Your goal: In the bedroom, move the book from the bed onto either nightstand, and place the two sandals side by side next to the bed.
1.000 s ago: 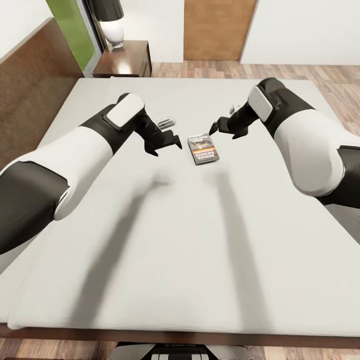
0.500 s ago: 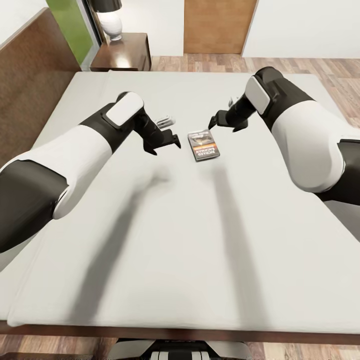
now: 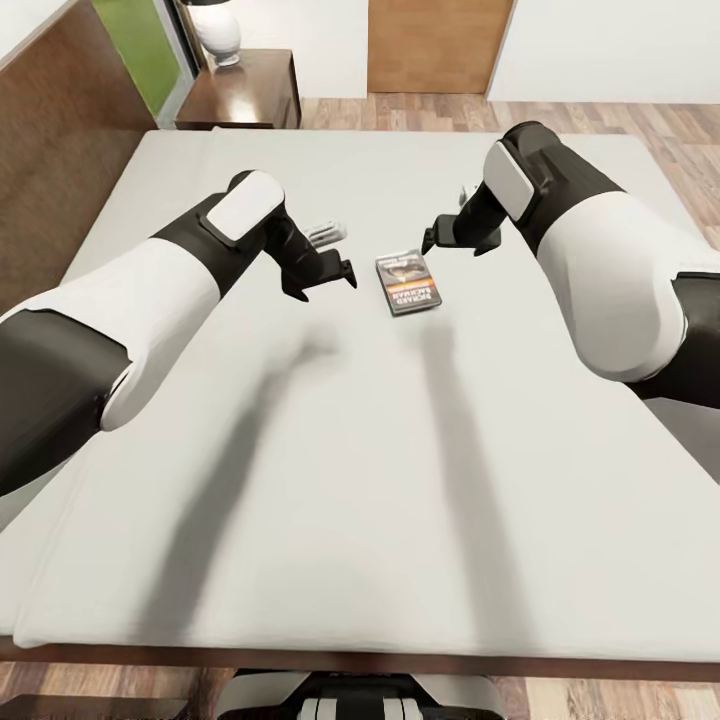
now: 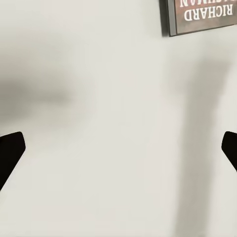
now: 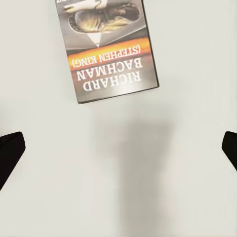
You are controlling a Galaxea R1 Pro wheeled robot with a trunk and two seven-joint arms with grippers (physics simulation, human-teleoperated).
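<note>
- Lying flat on the bed (image 3: 300,480), the book (image 3: 407,283) sits cover up on the off-white mattress, not yet picked up by either arm.
- The right tool (image 3: 446,231) hangs well above the mattress with the book close beside and slightly nearer the robot than its tips; in the right wrist view the book (image 5: 106,47) is ahead of the dark fingertips (image 5: 10,150), which stand wide apart with nothing between them.
- The left tool (image 3: 333,262) hovers on the other side, with the book a short way off toward the right arm; its wrist view catches just a corner of the book (image 4: 200,17), and its fingertips (image 4: 10,150) are likewise spread and empty.
- Neither tool touches the book, so the first part of the task looks to be at the reaching stage, with the right tool the better placed to take it.
- The nightstand (image 3: 240,95), beyond the left tool past the far corner of the bed, carries a lamp (image 3: 217,30) but has bare glossy top beside it where the book could go.
- Still to do, as far as I can judge: gripping and lifting the book, carrying it to the nightstand, then setting the sandals side by side by the bed.
</note>
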